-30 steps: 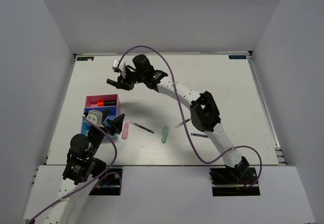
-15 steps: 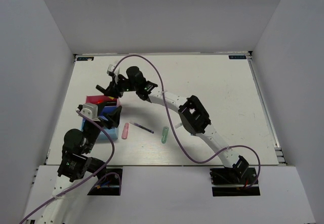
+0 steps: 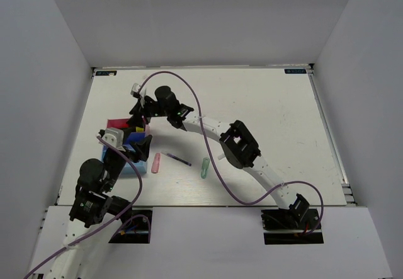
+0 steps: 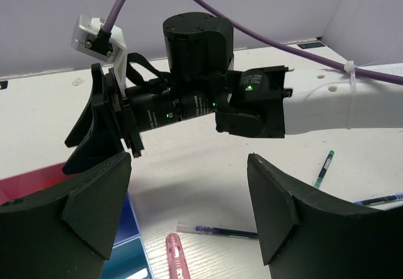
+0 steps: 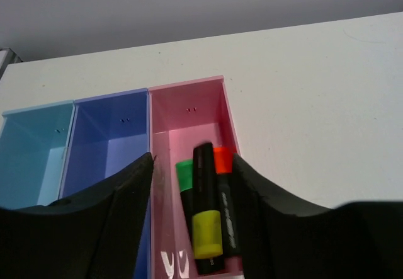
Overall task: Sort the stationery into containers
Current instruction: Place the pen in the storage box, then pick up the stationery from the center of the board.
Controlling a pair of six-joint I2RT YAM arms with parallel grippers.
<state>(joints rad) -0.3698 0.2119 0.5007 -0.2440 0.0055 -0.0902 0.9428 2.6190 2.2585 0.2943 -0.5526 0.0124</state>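
Right gripper (image 5: pixel 192 159): positioned directly above the pink box (image 5: pixel 189 112), fingers spread, with a clear gap on either side of the yellow-ended highlighter (image 5: pixel 206 219) between them; nothing is gripped. That highlighter lies inside the pink box, slanted across the green-ended highlighter (image 5: pixel 183 175) and the orange-ended highlighter (image 5: pixel 224 165) (all three have black bodies). The blue box (image 5: pixel 107 134) adjoins the pink box, with a teal box (image 5: pixel 31 147) on its far side. Left gripper (image 4: pixel 189 165): jaws wide apart, holding nothing, near the blue box. On the table (image 3: pixel 271 109), near the boxes, lie a pink clip (image 3: pixel 156 162), a blue pen (image 3: pixel 178 160) and a pale green clip (image 3: pixel 205 167).
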